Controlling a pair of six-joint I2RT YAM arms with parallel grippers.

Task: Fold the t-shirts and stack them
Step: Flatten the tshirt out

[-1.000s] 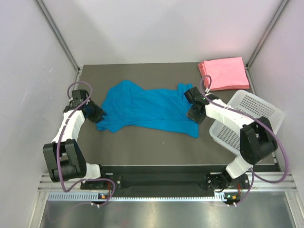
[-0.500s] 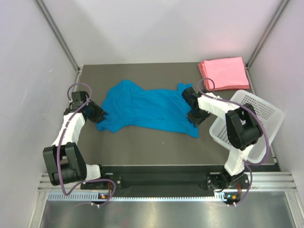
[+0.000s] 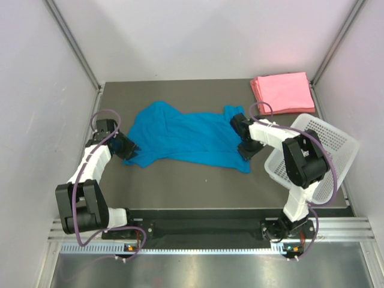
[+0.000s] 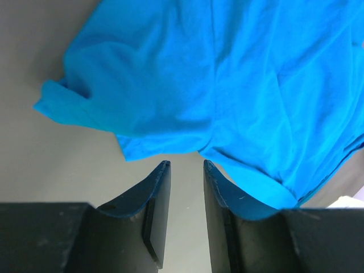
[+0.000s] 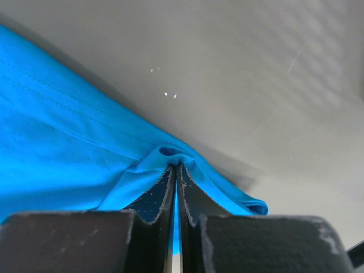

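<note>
blue t-shirt (image 3: pixel 186 138): 1 | pink t-shirt stack (image 3: pixel 282 92): 1 | basket (image 3: pixel 333 137): 1

Rumpled bright blue t-shirt (image 3: pixel 186 137), spread out, central; pink t-shirts (image 3: pixel 282 92), folded pile, far-right corner.

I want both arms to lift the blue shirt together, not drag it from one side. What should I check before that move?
1. Right gripper has cloth: ok. Its jaws are shut on a pinched fold at the blue shirt's edge.
2. Left gripper has cloth: not ok. Its jaws are open with nothing between them, and the shirt edge lies just ahead.
3. Shirt lies flat: not ok. It is rumpled and creased.
4. Pink stack is out of the way: ok. It sits at the far right corner, apart from the shirt.
5. Right arm is clear of the basket: cannot tell. The arm overlaps it in the top view.
</note>
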